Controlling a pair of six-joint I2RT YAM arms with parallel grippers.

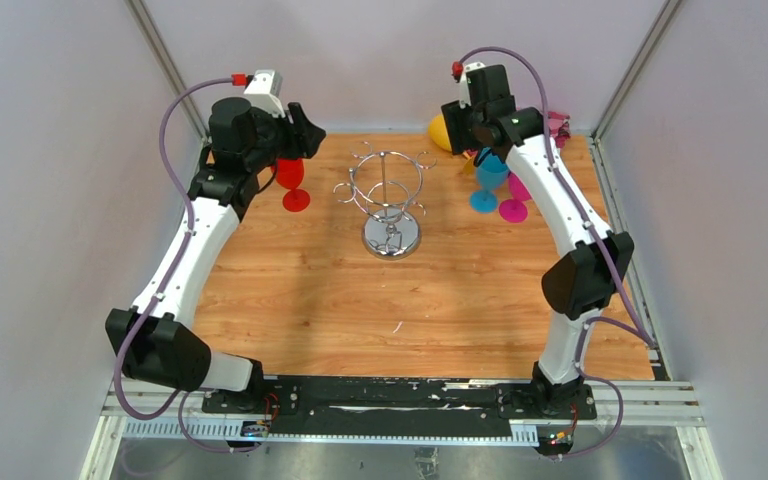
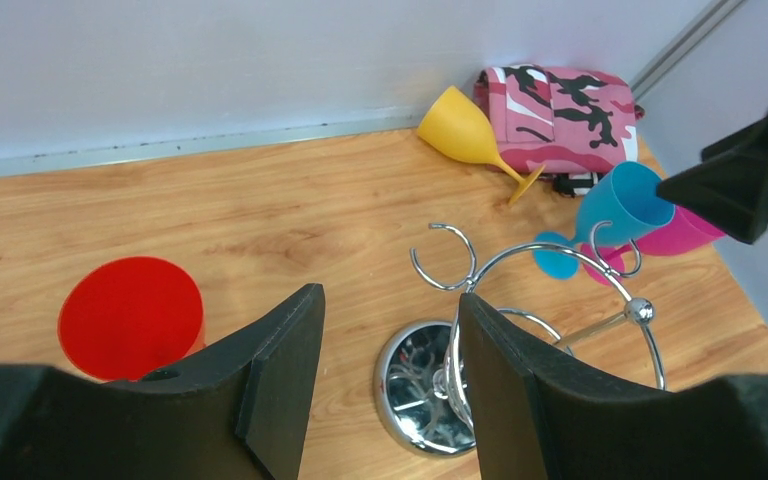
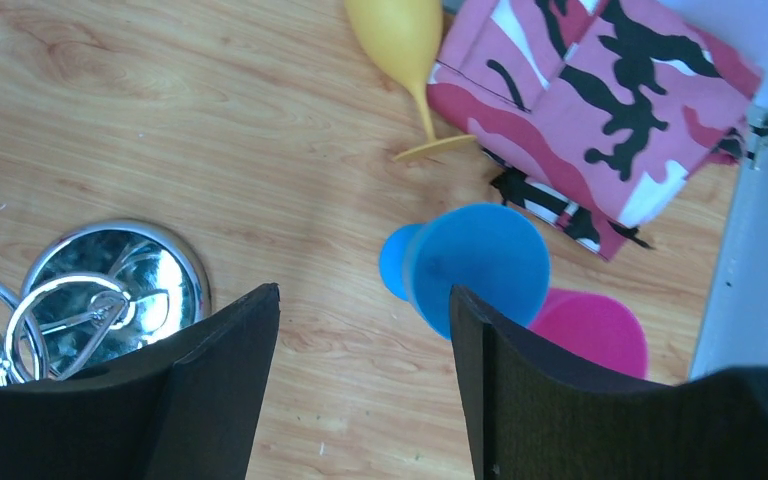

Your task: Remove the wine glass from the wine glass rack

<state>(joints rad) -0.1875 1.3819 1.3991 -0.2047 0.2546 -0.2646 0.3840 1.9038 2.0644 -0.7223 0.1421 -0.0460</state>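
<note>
The chrome wine glass rack (image 1: 390, 205) stands mid-table on its round mirrored base (image 2: 410, 380); its base also shows in the right wrist view (image 3: 110, 280). I see no glass hanging on its hooks. A red wine glass (image 1: 293, 182) stands upright on the table left of the rack, also in the left wrist view (image 2: 130, 318). My left gripper (image 2: 388, 300) is open and empty, up above the spot between the red glass and the rack. My right gripper (image 3: 362, 292) is open and empty, above the table just left of a blue glass (image 3: 480, 255).
A blue glass (image 1: 488, 180) and a pink glass (image 1: 515, 205) stand upright right of the rack. A yellow glass (image 1: 440, 132) lies on its side at the back, beside a pink camouflage pouch (image 2: 560, 110). Walls close in the back and sides.
</note>
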